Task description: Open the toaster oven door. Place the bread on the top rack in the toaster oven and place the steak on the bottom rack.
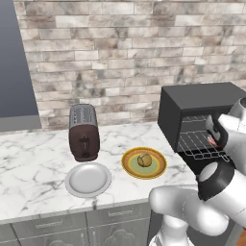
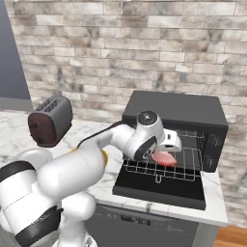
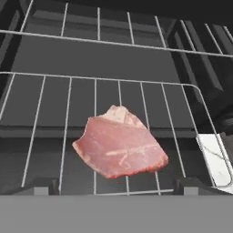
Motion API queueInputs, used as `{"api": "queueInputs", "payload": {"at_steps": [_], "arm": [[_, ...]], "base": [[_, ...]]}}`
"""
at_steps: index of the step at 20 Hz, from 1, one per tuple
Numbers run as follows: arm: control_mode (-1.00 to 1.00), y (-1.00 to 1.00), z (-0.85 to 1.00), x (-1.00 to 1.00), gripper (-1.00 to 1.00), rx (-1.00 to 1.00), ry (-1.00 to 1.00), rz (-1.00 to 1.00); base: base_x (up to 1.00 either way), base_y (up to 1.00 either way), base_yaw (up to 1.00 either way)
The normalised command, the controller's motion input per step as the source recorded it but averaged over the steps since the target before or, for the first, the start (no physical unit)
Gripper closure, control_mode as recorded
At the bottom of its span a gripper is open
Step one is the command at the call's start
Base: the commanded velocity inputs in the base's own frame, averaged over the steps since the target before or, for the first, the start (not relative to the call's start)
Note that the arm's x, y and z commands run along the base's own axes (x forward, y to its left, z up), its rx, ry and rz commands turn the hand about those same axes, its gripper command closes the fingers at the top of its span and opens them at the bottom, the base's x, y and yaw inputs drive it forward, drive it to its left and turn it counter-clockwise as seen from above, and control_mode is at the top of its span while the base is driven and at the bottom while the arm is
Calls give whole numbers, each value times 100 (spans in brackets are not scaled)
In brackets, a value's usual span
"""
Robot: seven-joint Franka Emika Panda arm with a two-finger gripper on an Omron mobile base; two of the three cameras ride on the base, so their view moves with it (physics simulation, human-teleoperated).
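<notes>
Now the hand (image 3: 116, 189) hangs released above the steak (image 3: 119, 148), near the bottom rack's (image 3: 45, 113) front edge.

**Brick-backed marble kitchen**

Stood against a wall of pale, mottled brick (image 1: 120, 53). Ran a white marble counter (image 1: 29, 168) with grey veining along it, over grey cabinet drawers (image 1: 48, 228). Showed a flat blue-grey panel (image 1: 14, 62) at far left. Lay in even, soft light.
</notes>
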Motion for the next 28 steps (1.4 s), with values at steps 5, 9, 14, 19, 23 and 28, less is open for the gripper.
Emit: {"api": "queueInputs", "payload": {"at_steps": [5, 9, 14, 19, 23, 28], "arm": [[-100, 0, 0, -44, -100, 1, 15, -12], [-100, 4, -6, -42, -100, 3, 12, 0], [-100, 0, -10, -32, -100, 13, 15, 0], [-100, 1, -16, -26, -100, 17, 14, 0], [-100, 7, -26, -6, -100, 12, 7, 1], [-100, 1, -28, 0, -100, 2, 0, 3]], "base": [[0, 0, 0], [0, 0, 0], [0, 0, 0], [0, 0, 0], [0, 0, 0], [0, 0, 0]]}}
